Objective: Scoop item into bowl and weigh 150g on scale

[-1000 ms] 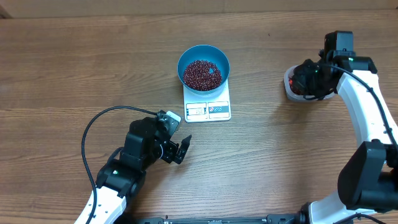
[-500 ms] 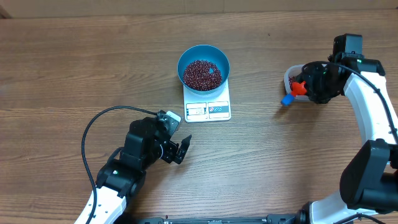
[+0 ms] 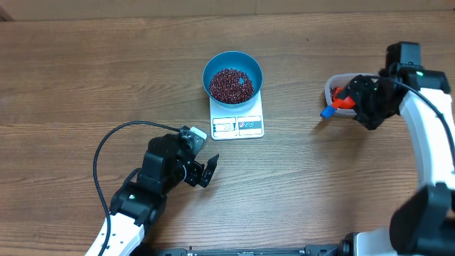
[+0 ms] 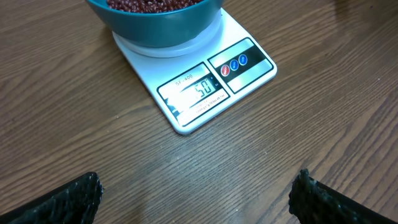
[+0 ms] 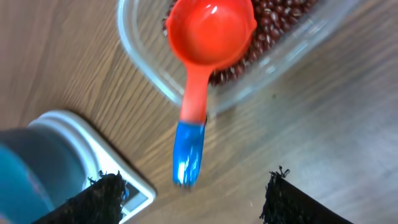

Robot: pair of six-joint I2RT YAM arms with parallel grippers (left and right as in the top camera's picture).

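The blue bowl (image 3: pixel 232 67) stands on the white scale (image 3: pixel 237 122) and holds a pile of dark red beans (image 3: pixel 230 85). From the left wrist I see the scale (image 4: pixel 205 81) with the bowl (image 4: pixel 155 22) at its far end. My left gripper (image 3: pixel 206 171) hangs open above the table in front of the scale, holding nothing. My right gripper (image 5: pixel 196 199) is open. A red scoop (image 5: pixel 211 31) with a blue handle (image 5: pixel 188 152) lies free just ahead of its fingers, its cup over more beans (image 5: pixel 273 25) in a clear tub (image 5: pixel 143 62).
The clear tub (image 3: pixel 333 91) sits at the right of the wooden table, with the scoop's handle (image 3: pixel 328 112) jutting out towards the scale. A black cable (image 3: pixel 114 142) loops beside the left arm. The scale's corner (image 5: pixel 93 143) shows in the right wrist view.
My right gripper has opened and let go of the scoop, then drawn back to the right. The scoop now rests on the tub. The left arm has not moved.
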